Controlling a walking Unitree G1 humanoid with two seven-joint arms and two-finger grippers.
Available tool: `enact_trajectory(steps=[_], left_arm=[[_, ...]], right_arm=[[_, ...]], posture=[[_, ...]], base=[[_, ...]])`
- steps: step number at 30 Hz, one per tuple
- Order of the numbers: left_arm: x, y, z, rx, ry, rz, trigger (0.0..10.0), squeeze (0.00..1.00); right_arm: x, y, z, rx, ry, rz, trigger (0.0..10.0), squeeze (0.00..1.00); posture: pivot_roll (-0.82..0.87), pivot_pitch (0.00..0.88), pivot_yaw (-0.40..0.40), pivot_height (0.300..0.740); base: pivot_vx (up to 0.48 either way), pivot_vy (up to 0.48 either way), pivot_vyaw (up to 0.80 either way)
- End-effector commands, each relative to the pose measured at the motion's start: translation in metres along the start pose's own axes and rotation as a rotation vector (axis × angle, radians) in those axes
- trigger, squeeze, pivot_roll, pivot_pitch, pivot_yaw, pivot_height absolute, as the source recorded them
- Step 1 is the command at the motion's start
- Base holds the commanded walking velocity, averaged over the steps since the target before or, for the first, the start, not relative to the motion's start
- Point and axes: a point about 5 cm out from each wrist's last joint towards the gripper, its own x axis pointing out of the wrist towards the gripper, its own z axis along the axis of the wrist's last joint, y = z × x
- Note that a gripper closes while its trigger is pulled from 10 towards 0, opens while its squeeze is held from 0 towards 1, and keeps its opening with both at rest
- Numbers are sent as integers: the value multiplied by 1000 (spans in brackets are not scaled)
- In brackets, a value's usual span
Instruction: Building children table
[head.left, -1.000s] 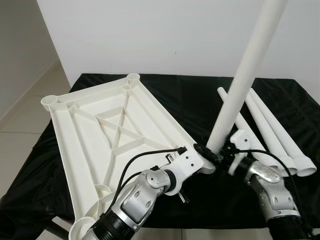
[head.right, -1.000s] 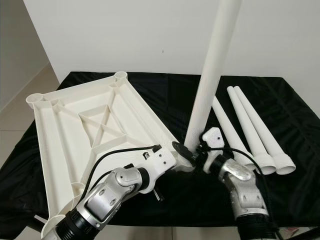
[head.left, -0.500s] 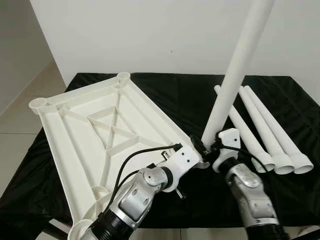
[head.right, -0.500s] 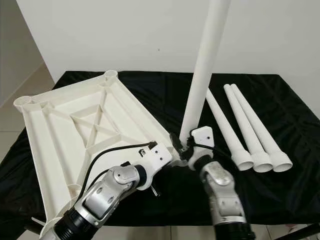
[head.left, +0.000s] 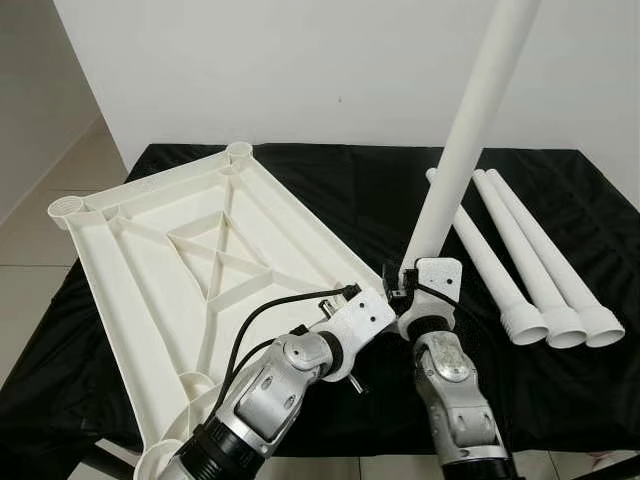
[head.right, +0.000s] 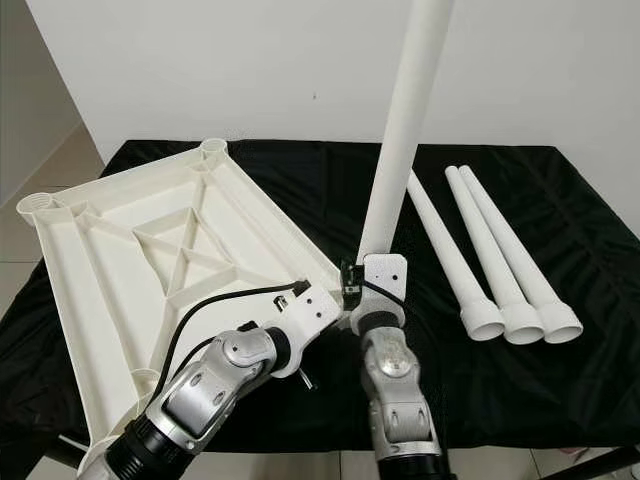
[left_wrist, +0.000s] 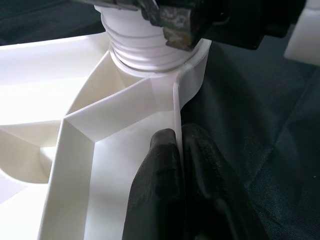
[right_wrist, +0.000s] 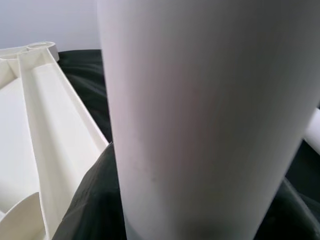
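Since a second ago the right arm has swung in toward frame centre and the leg it carries has kept about the same lean; the whole view has also shifted a bit, so part of that is camera. Lower centre of the head views: left gripper (left_wrist: 177, 145) has its two black fingers pinched closed on the thin side wall of the upturned tabletop (head.left: 190, 270), right next to the near-right corner socket (left_wrist: 155, 47). Right gripper (head.left: 405, 290) sits just beside it, clamped on the base of the raised leg (head.left: 470, 130); wrist view shows the leg's ribbed end already sitting in that socket, whether fully seated I cannot tell. Tabletop lies underside up across the left half of the frame on the black cloth (head.left: 390, 200); the three other corner sockets look empty. Further back on the right, three spare legs (head.left: 530, 260) lie side by side on the cloth, touching. Judgement: first of four legs being fitted, three left, then flipping the table.
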Motion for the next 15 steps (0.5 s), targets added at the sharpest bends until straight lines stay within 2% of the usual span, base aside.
enact_trajectory(steps=[1,5,6,7,15], left_arm=[[2,-12,1,-7,-23,-56,10000,0],[3,-12,2,-8,-24,-55,10000,0],[3,-12,2,-9,-25,-55,10000,0],[3,-12,2,-9,-26,-55,10000,0],[4,-11,3,-9,-28,-50,10000,0]], right_arm=[[0,-4,2,20,-1,-51,10000,0],[1,-11,3,24,-3,-51,10000,0],[1,-11,3,41,-1,-32,10000,737],[1,-11,5,45,-7,-23,10000,1000],[2,-15,12,35,-52,9,10000,1000]], posture=[[-125,66,14,740],[-127,67,12,740],[-127,67,12,740],[-127,67,12,740],[-127,62,7,740]], base=[[0,0,0],[0,0,0],[0,0,0],[0,0,0],[0,0,0]])
